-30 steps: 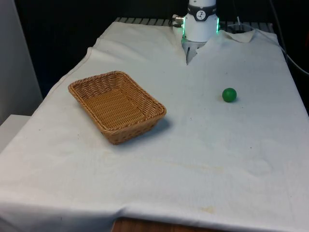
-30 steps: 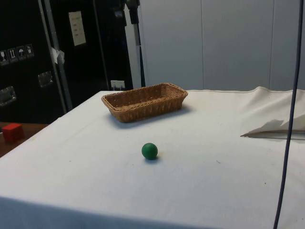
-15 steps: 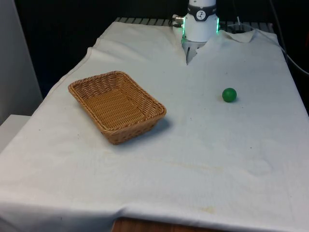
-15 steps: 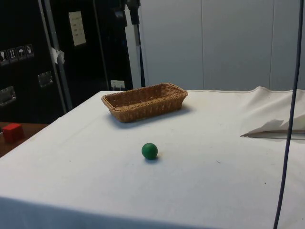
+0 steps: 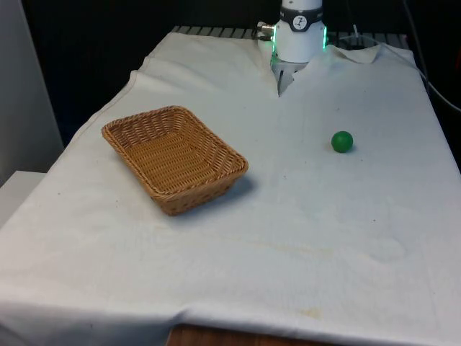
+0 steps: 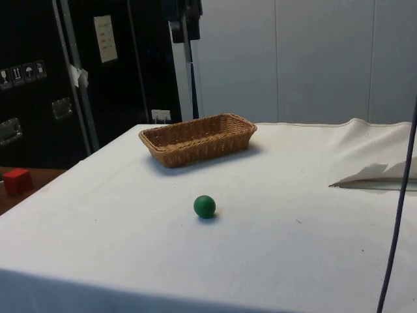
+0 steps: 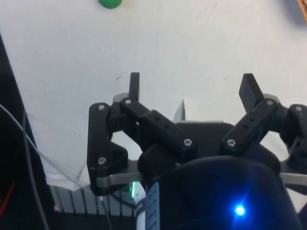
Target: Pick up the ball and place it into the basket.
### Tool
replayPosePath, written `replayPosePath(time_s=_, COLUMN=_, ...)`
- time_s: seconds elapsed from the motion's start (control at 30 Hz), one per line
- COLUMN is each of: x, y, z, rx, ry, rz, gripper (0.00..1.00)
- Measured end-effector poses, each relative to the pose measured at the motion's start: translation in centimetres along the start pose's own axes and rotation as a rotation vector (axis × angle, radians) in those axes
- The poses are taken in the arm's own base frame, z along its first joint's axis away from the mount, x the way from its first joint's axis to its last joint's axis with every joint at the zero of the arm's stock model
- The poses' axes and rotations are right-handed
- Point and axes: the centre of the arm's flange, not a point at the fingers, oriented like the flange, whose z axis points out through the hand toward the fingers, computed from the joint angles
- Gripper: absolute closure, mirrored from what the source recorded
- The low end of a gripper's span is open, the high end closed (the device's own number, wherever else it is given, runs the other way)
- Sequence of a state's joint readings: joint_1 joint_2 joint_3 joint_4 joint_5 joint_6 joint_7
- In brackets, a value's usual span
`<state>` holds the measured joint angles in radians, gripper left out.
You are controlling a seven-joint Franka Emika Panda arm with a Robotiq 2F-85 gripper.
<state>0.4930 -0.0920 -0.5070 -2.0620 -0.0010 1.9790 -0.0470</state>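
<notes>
A: Where does the front view look from?
B: From above the table's near edge, looking down its length past the basket (image 5: 175, 158) toward the far end.
A: And the side view?
B: Low and level across the cloth, with the basket (image 6: 197, 138) farther off than the ball (image 6: 204, 206). Both share the basket and the ball (image 5: 342, 141).
A: The wrist view?
B: High above the cloth, looking down past the gripper (image 7: 192, 88) at the ball (image 7: 110, 3)

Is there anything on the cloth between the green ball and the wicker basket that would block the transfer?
Nothing visible. The green ball sits alone on the white cloth, and bare cloth lies between it and the wicker basket. The open pincer holds nothing.
</notes>
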Motion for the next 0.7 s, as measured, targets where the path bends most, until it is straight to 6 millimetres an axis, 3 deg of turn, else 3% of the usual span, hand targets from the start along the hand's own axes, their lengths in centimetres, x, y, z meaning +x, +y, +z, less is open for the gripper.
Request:
replayPosePath(time_s=0.3, x=-1.5, y=-0.3, z=1.3, rx=0.018, ry=0.040, rz=-0.010, gripper=0.00)
replayPosePath(time_s=0.7, x=-3.2, y=-2.7, z=4.7, rx=0.027, ry=0.071, rz=-0.017, gripper=0.00)
